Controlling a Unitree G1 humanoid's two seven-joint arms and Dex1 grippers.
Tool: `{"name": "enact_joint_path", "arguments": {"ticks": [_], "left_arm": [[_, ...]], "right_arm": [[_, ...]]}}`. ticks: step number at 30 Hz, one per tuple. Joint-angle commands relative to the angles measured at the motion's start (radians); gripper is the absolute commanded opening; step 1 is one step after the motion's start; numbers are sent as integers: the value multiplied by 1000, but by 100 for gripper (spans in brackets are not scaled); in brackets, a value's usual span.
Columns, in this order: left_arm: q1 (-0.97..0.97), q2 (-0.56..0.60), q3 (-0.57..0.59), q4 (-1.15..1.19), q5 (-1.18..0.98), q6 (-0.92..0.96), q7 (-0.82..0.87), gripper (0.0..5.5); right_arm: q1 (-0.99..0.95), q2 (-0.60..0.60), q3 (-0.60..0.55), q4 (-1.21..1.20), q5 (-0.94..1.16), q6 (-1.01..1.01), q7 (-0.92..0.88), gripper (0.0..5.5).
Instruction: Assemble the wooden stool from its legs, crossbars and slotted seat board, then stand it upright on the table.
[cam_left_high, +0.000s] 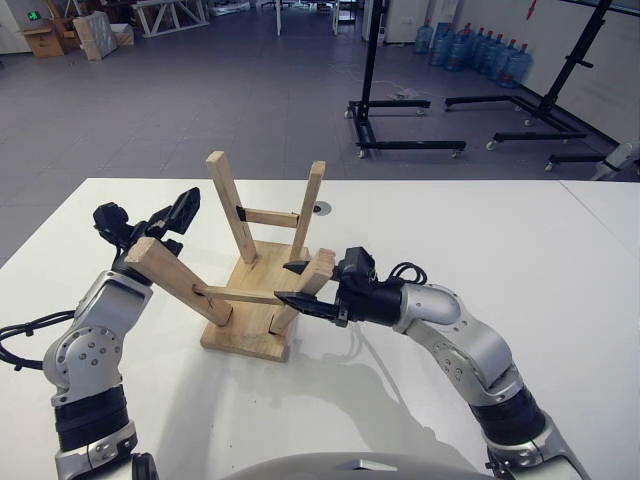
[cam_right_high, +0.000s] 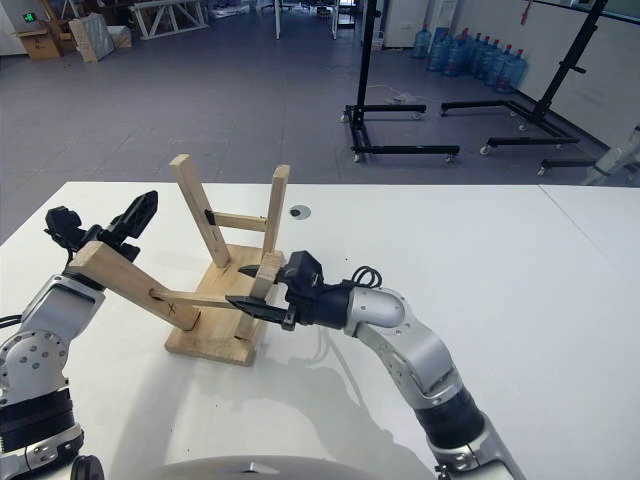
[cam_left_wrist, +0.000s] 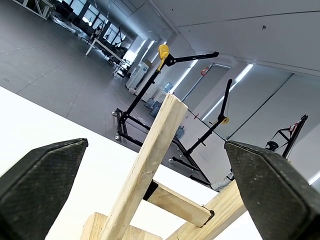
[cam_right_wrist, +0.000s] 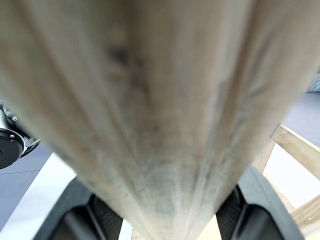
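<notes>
The wooden stool lies upside down, its slotted seat board (cam_left_high: 248, 338) flat on the white table (cam_left_high: 520, 240) and its legs pointing up. Crossbars (cam_left_high: 240, 295) join the legs. My left gripper (cam_left_high: 148, 222) is open just behind the top end of the near left leg (cam_left_high: 180, 280), not holding it. Between its pads (cam_left_wrist: 40, 185) the left wrist view looks past to the far left leg (cam_left_wrist: 150, 160). My right gripper (cam_left_high: 298, 284) is shut on the near right leg (cam_left_high: 318, 272), one finger on each side. That leg (cam_right_wrist: 160, 125) stands close before the right wrist camera.
A small round hole (cam_left_high: 319, 209) sits in the table just behind the stool. Open tabletop extends to the right and front. Black wheeled frames (cam_left_high: 400, 110) and water bottles (cam_left_high: 480, 45) stand on the floor beyond the far edge.
</notes>
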Motion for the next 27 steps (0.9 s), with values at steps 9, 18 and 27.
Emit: {"name": "enact_joint_path", "arguments": {"ticks": [9, 18, 27], "left_arm": [[-11, -9, -30, 5, -3, 18, -11, 500], [-11, -7, -35, 4, -3, 19, -12, 500], [-9, -12, -36, -1, -2, 22, -8, 500]], "right_arm": [[60, -37, 43, 33, -38, -137, 120, 205], [88, -36, 37, 124, -81, -258, 167, 205], [45, -49, 80, 92, -105, -155, 117, 205]]}}
